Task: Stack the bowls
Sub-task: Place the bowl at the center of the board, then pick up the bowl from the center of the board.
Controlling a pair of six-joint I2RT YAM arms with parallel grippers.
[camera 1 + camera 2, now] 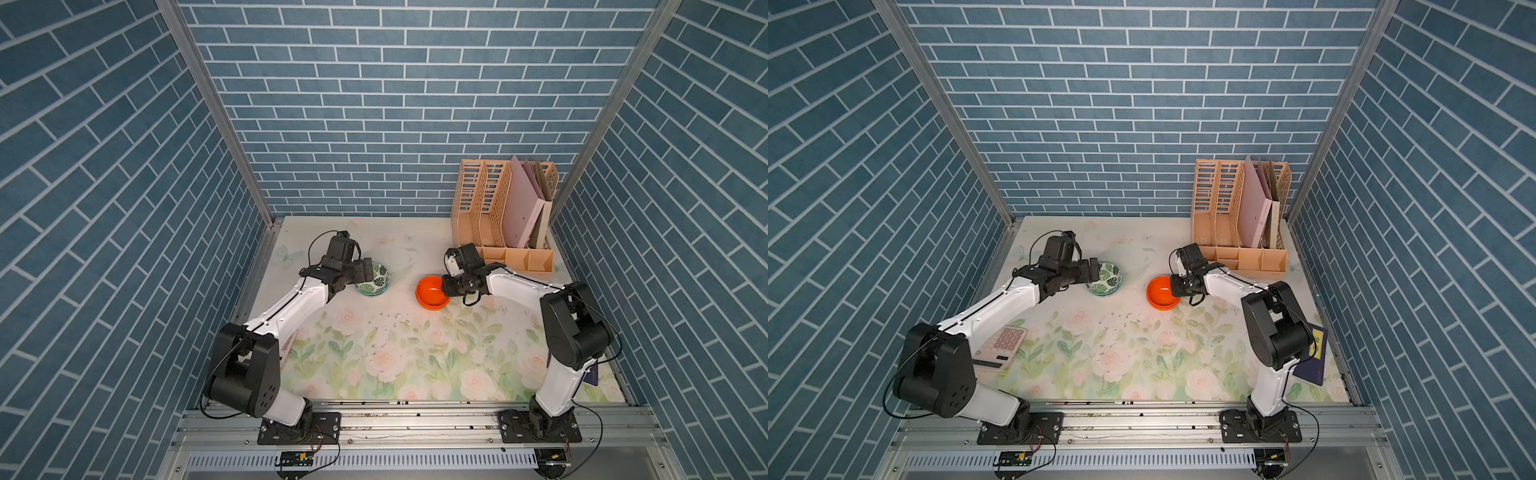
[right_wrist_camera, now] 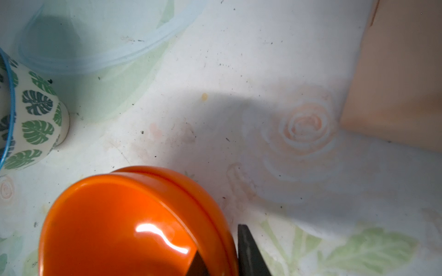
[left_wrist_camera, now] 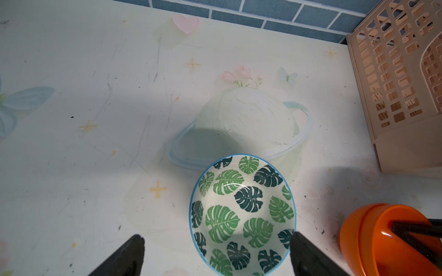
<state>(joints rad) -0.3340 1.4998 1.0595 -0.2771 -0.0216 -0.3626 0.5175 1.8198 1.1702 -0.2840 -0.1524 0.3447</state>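
In a top view, two stacks: leaf bowls [image 1: 376,281] at the left gripper [image 1: 368,269], orange bowls [image 1: 432,294] at the right gripper [image 1: 446,286], but the grips are hidden there. The wrist cameras settle it. The left gripper [image 3: 216,235] stands wide apart, with the top leaf bowl [image 3: 241,210] partly between its fingers, one finger [image 3: 303,251] at the rim, perhaps touching. The right gripper [image 2: 222,246] is clamped on the upper orange bowl [image 2: 119,227], one finger inside the rim and one outside. That bowl sits nested, slightly offset, in the lower one.
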